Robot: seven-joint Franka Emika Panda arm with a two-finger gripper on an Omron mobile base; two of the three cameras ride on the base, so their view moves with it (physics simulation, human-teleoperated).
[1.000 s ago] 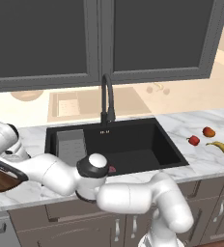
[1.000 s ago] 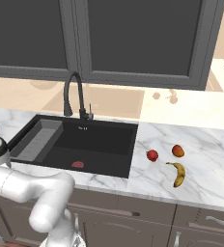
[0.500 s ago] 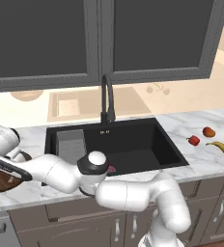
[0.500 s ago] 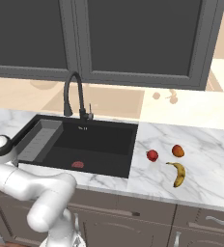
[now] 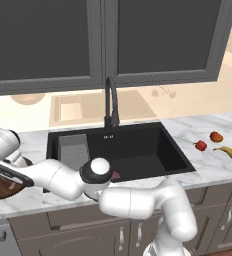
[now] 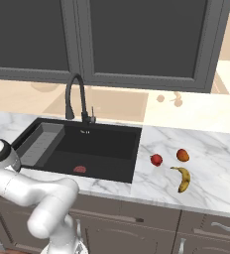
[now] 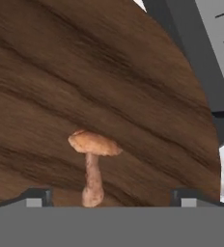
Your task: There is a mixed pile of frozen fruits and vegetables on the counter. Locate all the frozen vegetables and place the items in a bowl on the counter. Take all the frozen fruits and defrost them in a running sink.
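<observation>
The wide, round bowl of dark brown grained wood point(image 7: 85, 87) is cut off on nearly every side in the hand view; in the left base view just a dark sliver of it point(image 5: 0, 185) shows at the left edge, half covered by the white arm, left of the large black rectangular sink point(image 5: 118, 152). The gripper point(image 7: 112, 195) has its fingers point(image 7: 36, 195) spread wide apart, and just the two dark tips rise at the bottom of the hand view, one on each side of a small tan-brown mushroom-like piece with a cap and a thin stalk point(image 7: 92, 164). Whether that piece rests on the bowl's wood or is still above it cannot be told; neither tip touches it.

On the white marble table with grey veining point(image 6: 211, 163), right of the sink point(image 6: 87, 146), three items lie apart from one another: one small bright red chunk with a stem point(image 6: 156, 159) nearest the sink, one orange-red round fruit point(image 6: 183, 155) further right, and one curved yellow banana with dark tips point(image 6: 183, 179) toward the front edge. The same three show in the left base view: red chunk point(image 5: 200, 145), round fruit point(image 5: 216, 136), banana point(image 5: 229, 155).

In the sink there are one grey ribbed drain tray point(image 6: 40, 144) at its left end and one red-ringed drain point(image 6: 80, 169), which is partly hidden behind the arm in the left base view. One tall black gooseneck faucet point(image 6: 77, 99) stands behind the sink.
</observation>
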